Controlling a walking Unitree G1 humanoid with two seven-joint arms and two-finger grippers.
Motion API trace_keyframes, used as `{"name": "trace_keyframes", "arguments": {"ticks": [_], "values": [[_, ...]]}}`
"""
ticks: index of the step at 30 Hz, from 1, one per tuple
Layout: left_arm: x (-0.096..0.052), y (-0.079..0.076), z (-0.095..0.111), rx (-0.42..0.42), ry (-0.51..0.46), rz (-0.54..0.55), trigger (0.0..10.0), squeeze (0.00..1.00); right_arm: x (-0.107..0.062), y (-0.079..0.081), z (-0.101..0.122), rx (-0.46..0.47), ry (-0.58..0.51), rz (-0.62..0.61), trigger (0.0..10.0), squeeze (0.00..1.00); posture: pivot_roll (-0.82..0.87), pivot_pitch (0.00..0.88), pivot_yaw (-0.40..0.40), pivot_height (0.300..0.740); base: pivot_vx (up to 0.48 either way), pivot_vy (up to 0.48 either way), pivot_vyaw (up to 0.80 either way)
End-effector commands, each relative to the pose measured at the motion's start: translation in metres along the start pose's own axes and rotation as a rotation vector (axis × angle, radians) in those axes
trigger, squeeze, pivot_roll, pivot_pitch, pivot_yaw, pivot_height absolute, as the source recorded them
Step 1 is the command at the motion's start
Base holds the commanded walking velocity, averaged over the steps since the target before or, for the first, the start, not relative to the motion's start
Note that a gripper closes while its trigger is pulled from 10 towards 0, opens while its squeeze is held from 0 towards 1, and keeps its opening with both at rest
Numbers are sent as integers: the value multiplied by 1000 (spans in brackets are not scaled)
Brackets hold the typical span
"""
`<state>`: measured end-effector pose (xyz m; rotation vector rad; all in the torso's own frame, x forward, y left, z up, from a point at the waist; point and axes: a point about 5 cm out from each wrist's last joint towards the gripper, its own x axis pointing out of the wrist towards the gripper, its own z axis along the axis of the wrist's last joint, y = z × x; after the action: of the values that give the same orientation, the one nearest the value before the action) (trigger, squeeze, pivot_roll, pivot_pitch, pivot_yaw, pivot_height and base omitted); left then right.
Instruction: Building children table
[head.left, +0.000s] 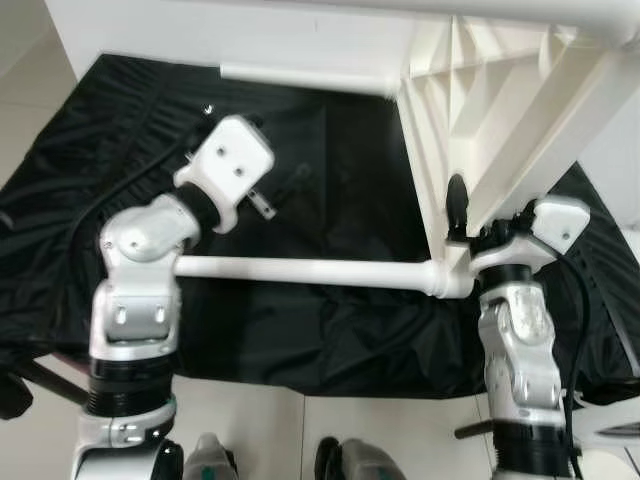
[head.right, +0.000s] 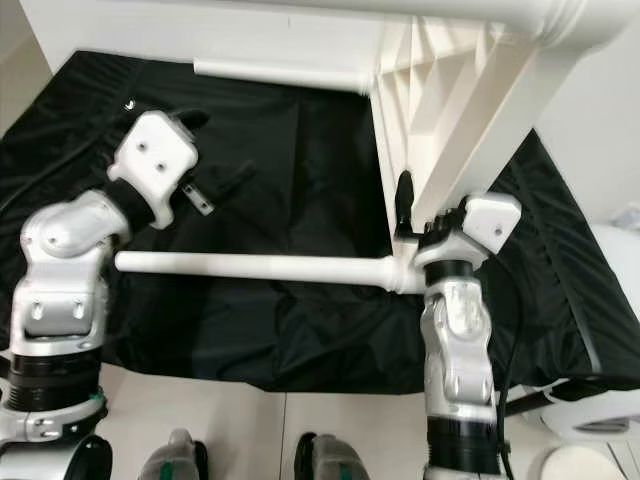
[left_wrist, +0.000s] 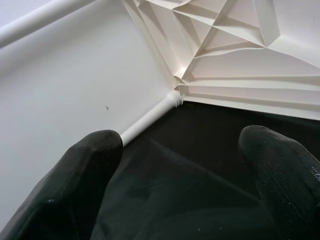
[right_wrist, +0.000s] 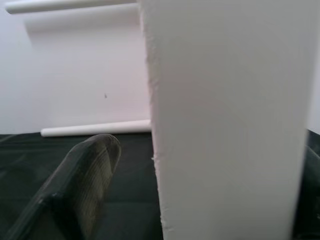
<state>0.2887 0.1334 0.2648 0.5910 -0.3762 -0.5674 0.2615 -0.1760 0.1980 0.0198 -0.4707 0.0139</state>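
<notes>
Tabletop (head.left: 500, 110), white and ribbed underneath, stands tipped on its edge over the black cloth (head.left: 330, 330) on a table, with one white leg (head.left: 300, 270) screwed into its near corner and another leg (head.left: 305, 78) at the far corner. The right tool (right_wrist: 165, 150) stands open around the tabletop's edge wall beside the near leg's socket. The left tool (left_wrist: 180, 165) hangs released above the cloth, its fingers (left_wrist: 85, 175) spread and touching nothing. With no grasp holding the panel upright, I judge it could twist or topple if the hold slips, levering the near leg's joint. The tabletop's upper part is cut off, and the right tool's second finger is hidden behind the wall.
</notes>
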Motion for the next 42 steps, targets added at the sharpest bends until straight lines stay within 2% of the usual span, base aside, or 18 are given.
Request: {"name": "trace_keyframes", "arguments": {"ticks": [1, 3, 6, 13, 19, 23, 29, 32, 33, 35, 39, 42], "values": [[0, -1, 1, -15, -8, 60, 10000, 0, -1, 6, 5, -2, -13, 31, 10000, 0, 50, 123, -102, 740, 0, 0, 0], [0, -2, 0, -15, -8, 50, 10000, 0, -5, 7, 8, -23, -26, 27, 10000, 0, 45, 122, -98, 740, 0, 0, 0], [2, -5, -2, -19, -8, 11, 10000, 0, -9, -1, 16, -97, -83, -26, 10000, 0, 35, 119, -89, 740, 0, 0, 0], [7, -5, 0, -29, -22, -9, 10000, 0, -7, -5, 18, -115, -102, -50, 10000, 0, 17, 113, -71, 740, 0, 0, 0], [10, -7, 1, -34, -29, -21, 10000, 0, 14, -7, 17, -58, -119, -115, 10000, 0, 0, 111, -53, 740, 0, 0, 0], [11, -6, 2, -37, -30, -17, 10000, 0, 31, -17, 12, -45, -127, -196, 10000, 0, 5, 111, -52, 740, 0, 0, 0], [10, -6, 1, -41, -26, -14, 10000, 0, 38, -21, 11, -58, -142, -217, 10000, 0, 11, 111, -52, 740, 0, 0, 0], [8, -6, 1, -39, -22, -11, 10000, 0, 38, -14, 16, -57, -163, -177, 10000, 0, 19, 114, -59, 740, 0, 0, 0], [6, -5, 1, -34, -16, -6, 10000, 0, 31, -5, 19, -54, -167, -137, 10000, 0, 24, 115, -63, 740, 0, 0, 0], [6, -4, 1, -30, -12, -2, 10000, 0, 26, 0, 20, -52, -170, -112, 10000, 0, 25, 115, -64, 740, 0, 0, 0], [5, -4, 0, -31, -9, 0, 10000, 0, 21, 5, 22, -47, -171, -99, 10000, 0, 23, 116, -63, 740, 0, 0, 0], [4, -4, -2, -34, -3, 2, 10000, 0, 15, 11, 31, -44, -200, -90, 10000, 0, 12, 115, -58, 740, 0, 0, 0]]}}
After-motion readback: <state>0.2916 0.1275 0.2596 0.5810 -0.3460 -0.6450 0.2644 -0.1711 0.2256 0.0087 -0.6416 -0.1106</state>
